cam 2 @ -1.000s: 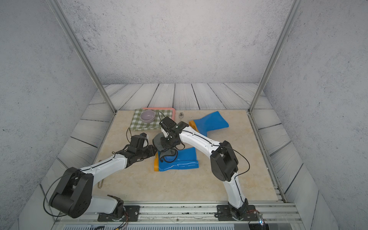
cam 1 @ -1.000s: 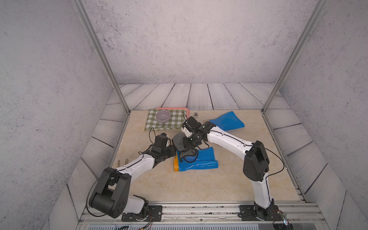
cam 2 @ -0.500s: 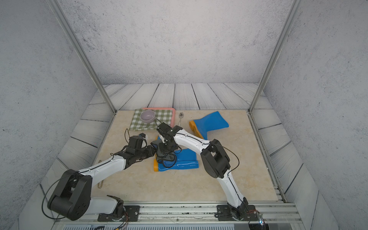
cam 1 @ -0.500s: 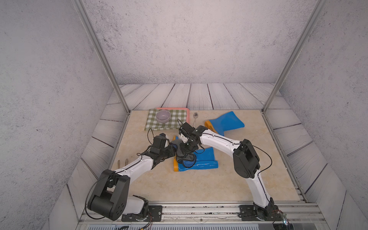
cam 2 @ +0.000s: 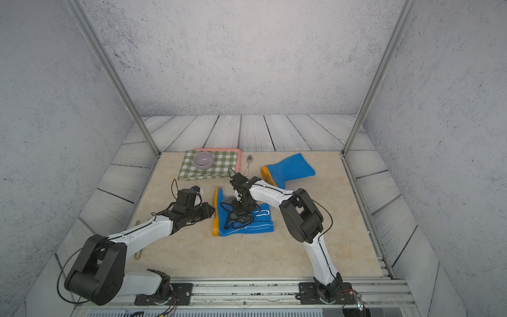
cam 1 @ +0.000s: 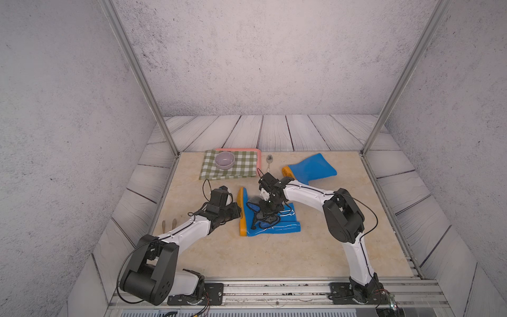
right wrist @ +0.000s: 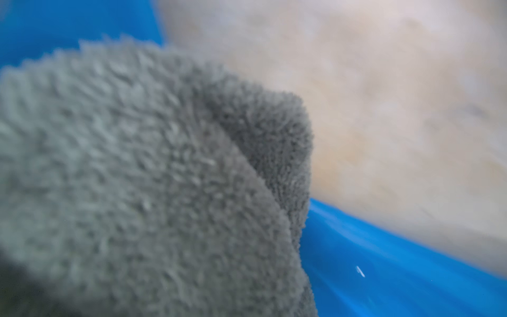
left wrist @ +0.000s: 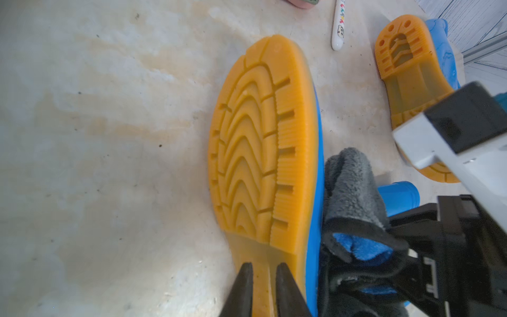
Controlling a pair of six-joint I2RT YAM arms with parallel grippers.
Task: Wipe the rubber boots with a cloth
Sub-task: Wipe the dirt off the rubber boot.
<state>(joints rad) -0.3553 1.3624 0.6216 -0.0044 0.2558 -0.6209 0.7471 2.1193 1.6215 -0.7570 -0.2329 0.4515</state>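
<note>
Two blue rubber boots lie on their sides. The near boot (cam 1: 279, 227) (cam 2: 255, 229) turns its yellow sole (left wrist: 258, 142) toward my left gripper (cam 1: 238, 212) (cam 2: 212, 212) (left wrist: 264, 270). That gripper's tips stand almost together, with only a narrow gap, and press against the sole's arch. My right gripper (cam 1: 267, 204) (cam 2: 241, 204) is shut on the grey and blue cloth (cam 1: 258, 218) (cam 2: 236, 218) (left wrist: 348, 186), which rests bunched on the near boot's foot. In the right wrist view the cloth (right wrist: 137, 178) hides the fingers. The far boot (cam 1: 312, 168) (cam 2: 290, 168) (left wrist: 406, 76) lies at the back right.
A green checked cloth (cam 1: 238, 170) on a pink tray (cam 1: 238, 149) holds a grey bowl (cam 1: 225, 160) at the back. A spoon (cam 1: 269, 162) lies beside it. Two utensils (cam 1: 168, 223) lie at the left edge. Metal posts stand at the back corners.
My right gripper has dragged the cloth over the near boot's foot, slightly toward the front. The left gripper has stayed against the sole.
</note>
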